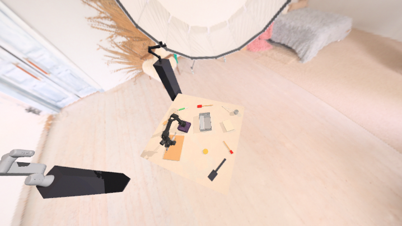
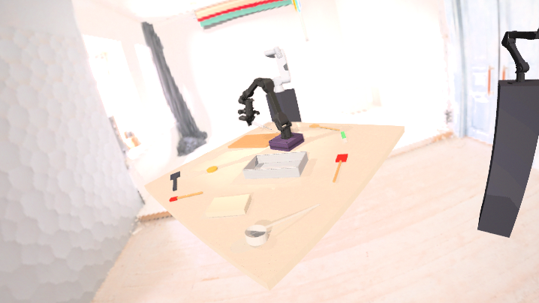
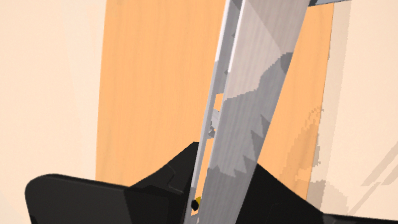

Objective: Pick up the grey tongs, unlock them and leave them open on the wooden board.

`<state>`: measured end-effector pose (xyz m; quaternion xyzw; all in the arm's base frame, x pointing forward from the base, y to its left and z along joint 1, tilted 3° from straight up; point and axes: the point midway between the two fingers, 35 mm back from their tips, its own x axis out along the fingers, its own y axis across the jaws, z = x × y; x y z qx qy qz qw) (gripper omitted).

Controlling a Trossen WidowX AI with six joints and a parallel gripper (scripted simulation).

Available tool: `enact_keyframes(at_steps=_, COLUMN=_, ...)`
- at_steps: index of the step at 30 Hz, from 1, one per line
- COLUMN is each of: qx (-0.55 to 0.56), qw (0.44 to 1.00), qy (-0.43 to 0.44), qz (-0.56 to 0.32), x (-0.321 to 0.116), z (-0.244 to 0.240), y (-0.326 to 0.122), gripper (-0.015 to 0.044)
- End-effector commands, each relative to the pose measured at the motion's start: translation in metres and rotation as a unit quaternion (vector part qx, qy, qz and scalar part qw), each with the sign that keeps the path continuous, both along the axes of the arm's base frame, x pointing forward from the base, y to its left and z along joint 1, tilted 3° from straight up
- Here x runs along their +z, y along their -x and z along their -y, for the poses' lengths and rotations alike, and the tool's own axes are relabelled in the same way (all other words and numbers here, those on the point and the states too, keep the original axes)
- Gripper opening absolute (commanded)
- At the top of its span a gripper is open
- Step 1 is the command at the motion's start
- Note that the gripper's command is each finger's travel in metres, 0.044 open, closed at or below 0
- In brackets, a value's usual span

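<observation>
The grey tongs (image 1: pixel 173 137) (image 2: pixel 262 125) (image 3: pixel 252 75) are held above the wooden board (image 1: pixel 175 154) (image 2: pixel 245 142) (image 3: pixel 150 90). Their two arms lie close together, with a narrow gap between them in the wrist view. In the exterior view they look nearly level, sloping slightly. My gripper (image 1: pixel 169 145) (image 2: pixel 248 123) (image 3: pixel 215 152) points down and is shut on the tongs. The arm hides part of them in the top and exterior views, and the hinge is not clear. The roasting tin (image 1: pixel 205 130) (image 2: pixel 271 173) stands beside the arm's base with no tongs across it.
A yellow disc (image 1: pixel 205 151) (image 2: pixel 212 169), a dark spatula (image 1: pixel 213 175) (image 2: pixel 174 176) and a red-ended tool (image 1: pixel 230 151) (image 2: pixel 173 199) lie beyond the board. A cream block (image 1: pixel 228 125) (image 2: pixel 228 205) and a long-handled pot (image 1: pixel 235 111) (image 2: pixel 256 238) are past the tin.
</observation>
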<state>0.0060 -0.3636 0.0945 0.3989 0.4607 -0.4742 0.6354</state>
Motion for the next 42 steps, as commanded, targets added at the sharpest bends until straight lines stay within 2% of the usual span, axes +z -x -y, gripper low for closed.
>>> enact_keyframes(at_steps=1, qx=0.011, qw=0.999, qy=-0.036, qz=-0.016, x=-0.004, z=-0.001, y=-0.002, gripper=-0.0150)
enact_keyframes(at_steps=11, qx=0.034, qw=0.991, qy=-0.119, qz=-0.049, x=-0.015, z=-0.006, y=-0.004, gripper=-0.0150)
enact_keyframes(at_steps=23, qx=0.034, qw=0.991, qy=-0.121, qz=-0.050, x=-0.018, z=-0.006, y=-0.004, gripper=-0.0150)
enact_keyframes(at_steps=42, qx=0.034, qw=0.991, qy=-0.121, qz=-0.049, x=-0.049, z=-0.005, y=-0.005, gripper=-0.0150)
